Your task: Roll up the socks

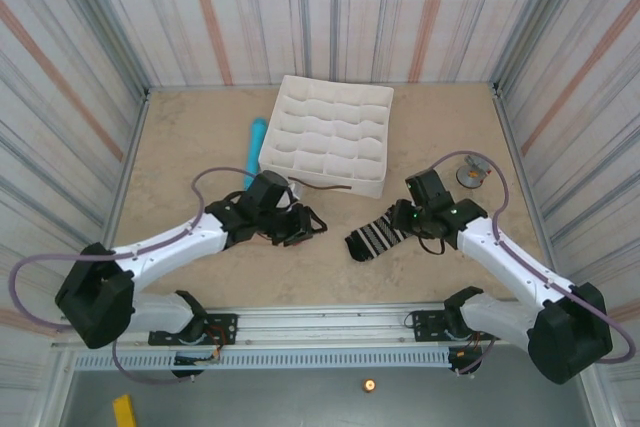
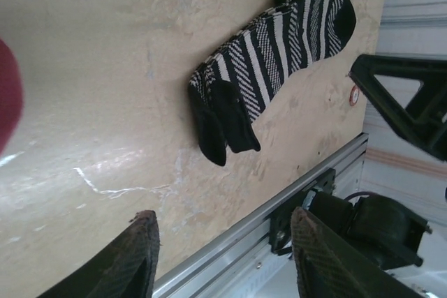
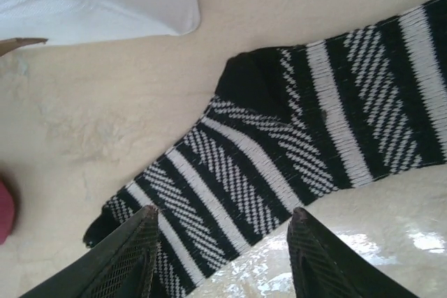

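A black sock with white stripes (image 1: 374, 238) lies flat on the table between my two grippers. In the left wrist view the sock (image 2: 272, 54) lies ahead of my left gripper (image 2: 223, 242), which is open with nothing between its fingers (image 2: 140, 256) and is apart from the sock. From above, the left gripper (image 1: 308, 225) sits just left of the sock. My right gripper (image 3: 223, 242) hangs open low over the sock (image 3: 293, 144), one fingertip (image 3: 136, 242) above the striped fabric and the other above bare table. A maroon patch (image 2: 7, 95) shows at the frame edge; what it belongs to is otherwise hidden.
A white compartment tray (image 1: 328, 137) stands behind the grippers, with a light-blue cylinder (image 1: 254, 147) at its left side. A thin brown strip (image 1: 322, 186) lies at the tray's front. A small round object (image 1: 470, 172) sits at the right. The metal rail (image 1: 330, 322) runs along the near edge.
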You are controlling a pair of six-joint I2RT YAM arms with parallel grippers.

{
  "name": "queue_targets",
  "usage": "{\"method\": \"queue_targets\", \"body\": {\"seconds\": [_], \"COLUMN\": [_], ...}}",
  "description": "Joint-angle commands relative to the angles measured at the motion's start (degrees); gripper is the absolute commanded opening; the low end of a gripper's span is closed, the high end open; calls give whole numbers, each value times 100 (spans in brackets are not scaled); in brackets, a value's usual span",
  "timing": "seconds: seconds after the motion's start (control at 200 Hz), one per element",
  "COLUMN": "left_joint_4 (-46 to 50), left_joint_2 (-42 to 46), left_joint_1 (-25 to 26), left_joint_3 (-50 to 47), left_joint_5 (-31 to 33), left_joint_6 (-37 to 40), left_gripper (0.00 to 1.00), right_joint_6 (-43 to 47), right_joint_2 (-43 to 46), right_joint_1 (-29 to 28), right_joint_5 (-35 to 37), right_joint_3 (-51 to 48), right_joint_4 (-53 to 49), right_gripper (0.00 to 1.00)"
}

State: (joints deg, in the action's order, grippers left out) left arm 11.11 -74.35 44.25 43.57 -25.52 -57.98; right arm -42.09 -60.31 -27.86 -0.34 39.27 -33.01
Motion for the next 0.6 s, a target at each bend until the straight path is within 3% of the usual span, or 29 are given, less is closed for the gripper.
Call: {"method": "queue_targets", "body": {"seconds": [0.0,0.145,0.281,0.461,0.591], "left_joint_4": [-718,-992,-1033,-1408,-1301], "left_joint_2": [-385,-1010,-1415,-1808,-2179], "left_joint_1": [190,285,304,347,474], "left_joint_3": [3,235,421,484,794], "left_joint_5": [32,-158,-184,-256,-312], "left_joint_6": [-513,-482,-335,-478,-506], "left_gripper": [50,44,45,87,92], "right_joint_6": [-225,-238,-218,-308,-304], "right_joint_2": [136,113,208,327,328], "right_joint_1": [-120,-271,-503,-561,-570], "right_joint_5": [-160,-279,-149,-17,68], "right_joint_3": [-204,-347,-460,-552,-543], "right_joint_4": [122,223,222,100,-14], "right_gripper": [57,69,75,77,79]}}
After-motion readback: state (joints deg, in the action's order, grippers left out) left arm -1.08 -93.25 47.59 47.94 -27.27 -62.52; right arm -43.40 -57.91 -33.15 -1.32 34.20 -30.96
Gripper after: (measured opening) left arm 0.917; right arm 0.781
